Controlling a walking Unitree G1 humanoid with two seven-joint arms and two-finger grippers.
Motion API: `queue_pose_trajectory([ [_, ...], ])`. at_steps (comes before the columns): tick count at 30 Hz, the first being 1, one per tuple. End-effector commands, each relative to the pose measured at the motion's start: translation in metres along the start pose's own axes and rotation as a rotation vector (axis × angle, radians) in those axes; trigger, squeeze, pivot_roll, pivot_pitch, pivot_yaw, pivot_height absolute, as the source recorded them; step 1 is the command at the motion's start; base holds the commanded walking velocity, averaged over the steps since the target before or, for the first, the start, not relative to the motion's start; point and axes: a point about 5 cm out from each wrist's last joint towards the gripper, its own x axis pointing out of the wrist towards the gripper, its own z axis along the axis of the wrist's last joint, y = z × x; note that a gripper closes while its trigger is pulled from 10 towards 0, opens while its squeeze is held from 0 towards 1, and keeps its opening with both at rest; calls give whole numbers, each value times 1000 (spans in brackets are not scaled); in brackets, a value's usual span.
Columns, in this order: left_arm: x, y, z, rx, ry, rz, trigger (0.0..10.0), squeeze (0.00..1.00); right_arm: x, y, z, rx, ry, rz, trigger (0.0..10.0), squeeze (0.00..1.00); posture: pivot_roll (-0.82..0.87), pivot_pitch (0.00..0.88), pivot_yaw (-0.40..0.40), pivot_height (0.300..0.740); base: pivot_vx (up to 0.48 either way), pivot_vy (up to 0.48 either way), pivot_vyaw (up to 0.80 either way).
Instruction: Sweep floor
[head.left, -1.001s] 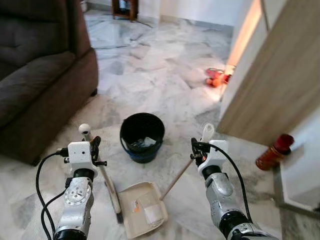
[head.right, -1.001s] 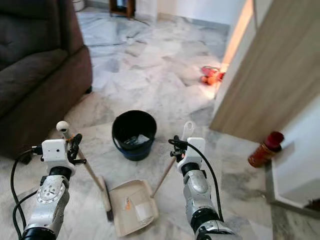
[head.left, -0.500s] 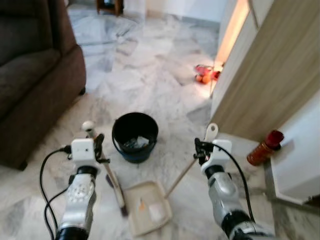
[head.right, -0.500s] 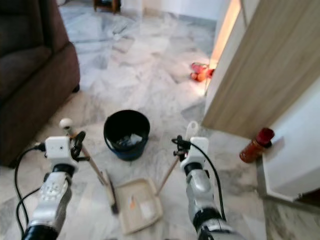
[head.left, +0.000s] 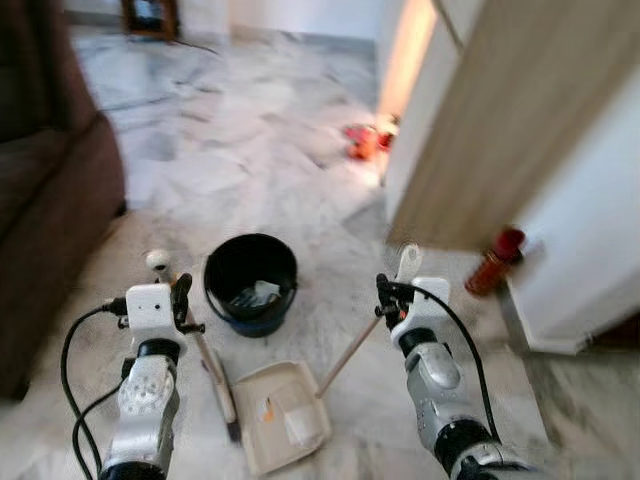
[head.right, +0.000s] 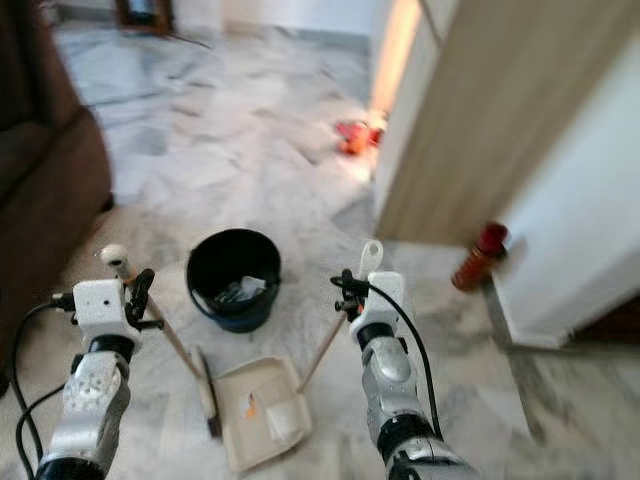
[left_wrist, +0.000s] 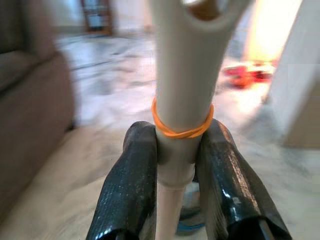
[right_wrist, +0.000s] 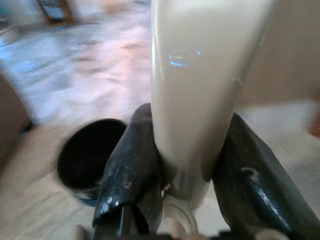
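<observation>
My left gripper (head.left: 181, 300) is shut on the cream handle of a broom, whose head rests on the marble floor beside a cream dustpan (head.left: 265, 440). The left wrist view shows both fingers (left_wrist: 129, 185) clamping that handle just below an orange rubber band (left_wrist: 182, 127). My right gripper (head.left: 384, 297) is shut on the dustpan's long handle (head.left: 350, 352), and its fingers (right_wrist: 131, 175) squeeze the cream grip. White scraps (head.left: 300, 425) lie in the pan. A black bucket (head.left: 222, 268) holding some rubbish stands just beyond the pan.
A brown sofa (head.left: 45, 200) fills the left side. A wooden door (head.left: 520, 110) and a white wall (head.left: 590, 250) close off the right, with a red bottle (head.left: 496, 260) at their foot. Orange-red objects (head.left: 365, 138) lie on the floor further ahead.
The camera has swung to the right, so the sofa slides towards the left edge and the door and wall come closer. Both grippers keep their hold; pan and broom stay beside the bucket.
</observation>
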Motion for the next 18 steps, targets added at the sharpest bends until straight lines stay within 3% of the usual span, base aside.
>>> queue_pose_trajectory([
  [1, -2, 2, 2, -4, -17, 5, 10000, 0, 3, 1, 5, -6, -22, 3, 10000, 0, 138, 94, -43, 740, 0, 0, -781],
  [6, -2, 2, 2, -8, -15, 6, 10000, 0, 3, 2, 6, -8, -29, 5, 10000, 0, 138, 92, -44, 740, 0, 0, 0],
  [13, -2, 1, 2, -7, -14, 5, 10000, 0, 3, 3, 7, -13, -34, 10, 10000, 0, 137, 92, -44, 740, 0, 287, 0],
  [18, -2, 1, 2, -5, -13, 4, 10000, 0, 2, 5, 7, -47, -40, 34, 10000, 0, 136, 98, -43, 740, 0, 0, 126],
])
